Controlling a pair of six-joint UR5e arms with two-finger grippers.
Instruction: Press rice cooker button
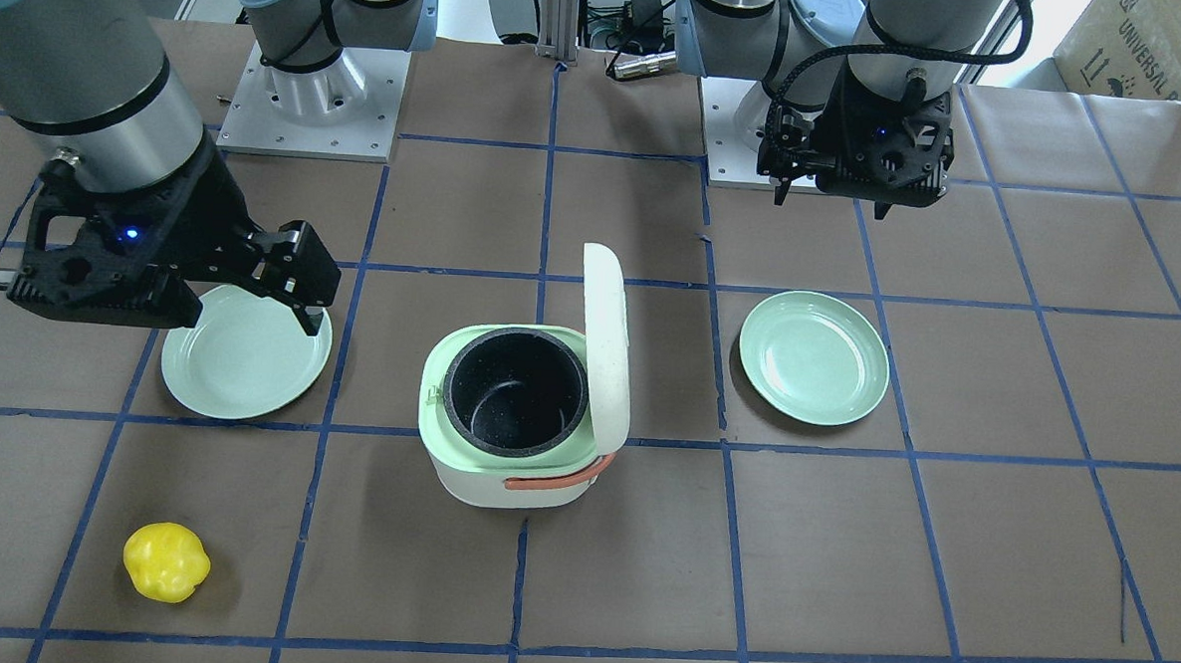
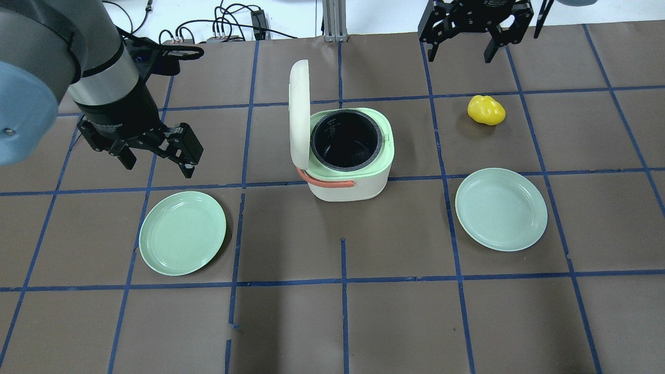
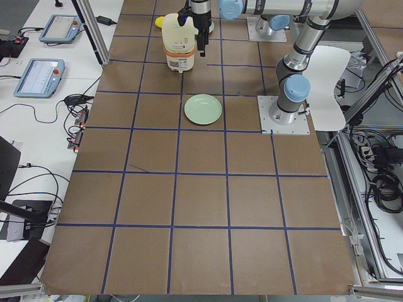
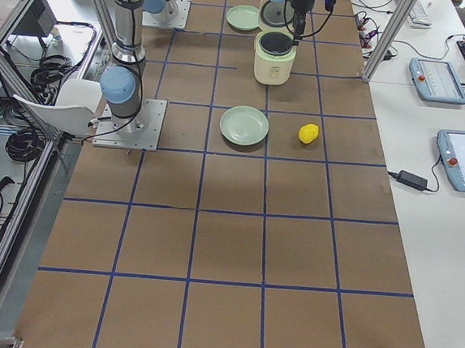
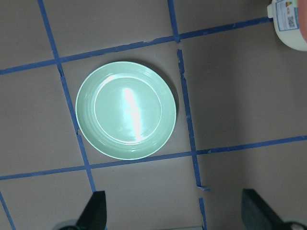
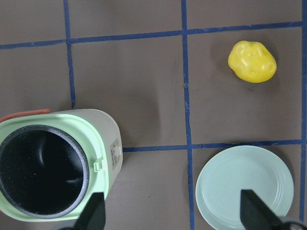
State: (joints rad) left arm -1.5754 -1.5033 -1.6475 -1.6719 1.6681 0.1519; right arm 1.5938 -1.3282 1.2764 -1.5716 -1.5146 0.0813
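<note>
Both spread wide, the left gripper (image 2: 157,170) and right gripper (image 2: 460,58) flank the rice cooker (image 2: 348,189); we favour the right, cooker at its 8 o'clock overhead, latch (image 6: 99,165) turned towards it

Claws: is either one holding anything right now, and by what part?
Nothing is held. The left claw and the right claw are both open and empty, and neither touches the rice cooker.
</note>
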